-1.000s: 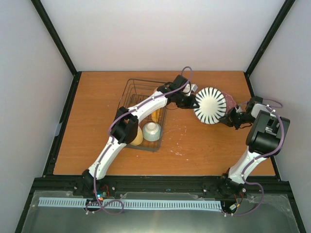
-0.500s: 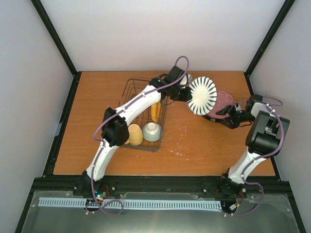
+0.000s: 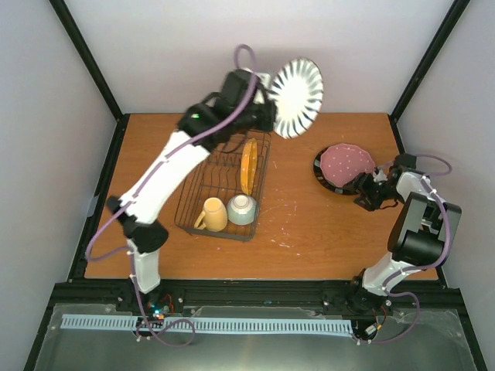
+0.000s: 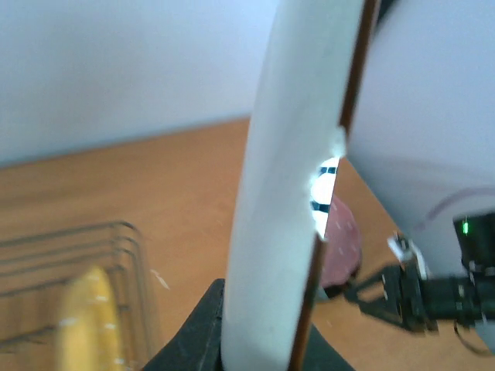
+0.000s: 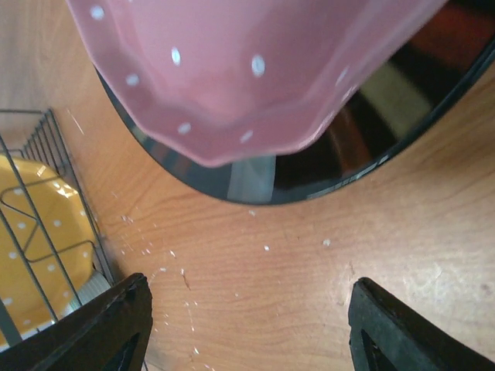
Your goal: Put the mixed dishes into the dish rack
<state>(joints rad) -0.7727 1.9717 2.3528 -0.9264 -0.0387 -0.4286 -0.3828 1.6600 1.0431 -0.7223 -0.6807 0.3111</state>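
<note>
The left gripper [image 3: 271, 107] clamps the black-and-white striped round plate [image 3: 296, 98] high over the desk's far edge, while the dark wire dish rack [image 3: 220, 234] holds a yellow mug [image 3: 213, 215], a mint-green bowl [image 3: 242, 209] and an orange dotted plate [image 3: 248, 164].

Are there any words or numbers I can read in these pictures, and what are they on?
None. No words, labels or numbers can be read in any view.
The striped plate shows only black-and-white stripes; the pink plate and the orange plate only white dots.
The yellow mug and the bowl look plain.
</note>
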